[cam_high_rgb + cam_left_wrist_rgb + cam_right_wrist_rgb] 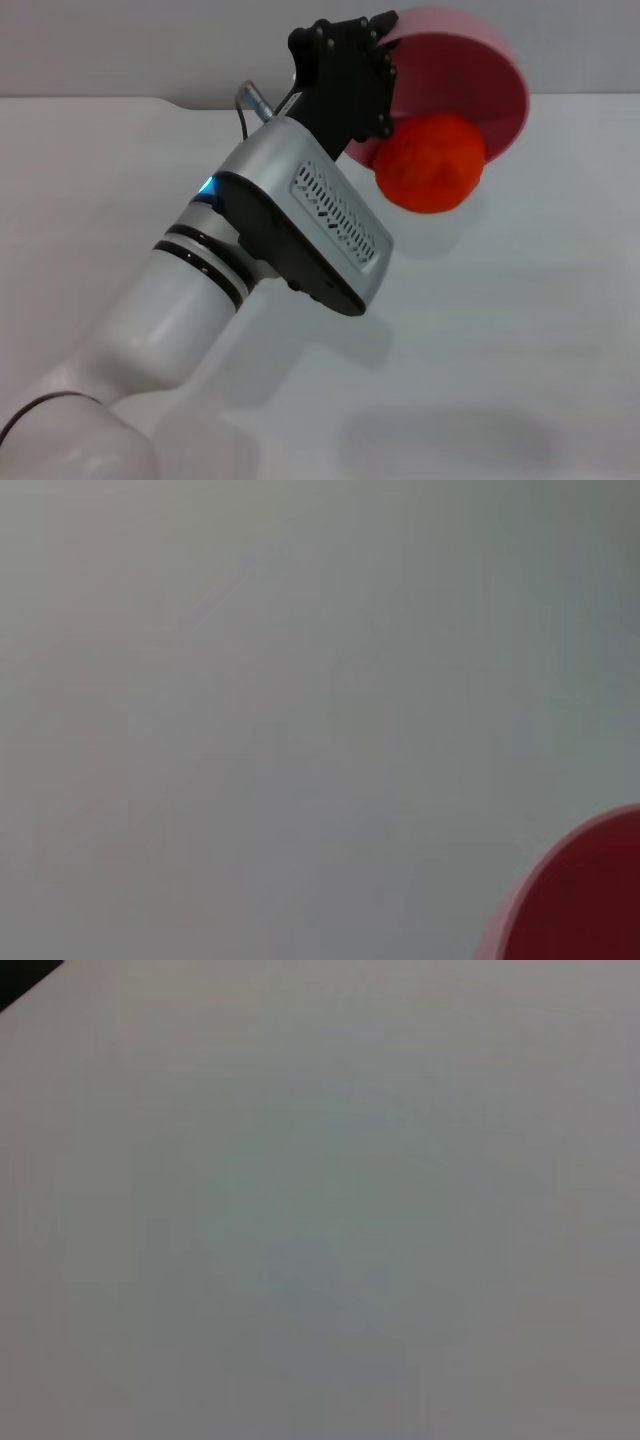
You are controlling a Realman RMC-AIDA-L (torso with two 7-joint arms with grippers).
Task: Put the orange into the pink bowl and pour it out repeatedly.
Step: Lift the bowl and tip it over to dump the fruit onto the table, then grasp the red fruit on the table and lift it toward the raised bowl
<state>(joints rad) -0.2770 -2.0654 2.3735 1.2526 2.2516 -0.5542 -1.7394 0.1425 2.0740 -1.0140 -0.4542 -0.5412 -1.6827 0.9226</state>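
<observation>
In the head view my left gripper (385,75) is raised above the white table (520,330) and is shut on the rim of the pink bowl (470,70). The bowl is tipped steeply on its side, with its opening facing the camera and downward. The orange (431,162) is at the bowl's lower rim, partly past it, in the air above the table. A part of the bowl's rim also shows in the left wrist view (590,900). My right gripper is out of view.
The white table stretches all around under the raised arm, and a faint shadow (450,440) lies on it near the front. The right wrist view shows only a pale wall (320,1220) and a dark corner (20,975).
</observation>
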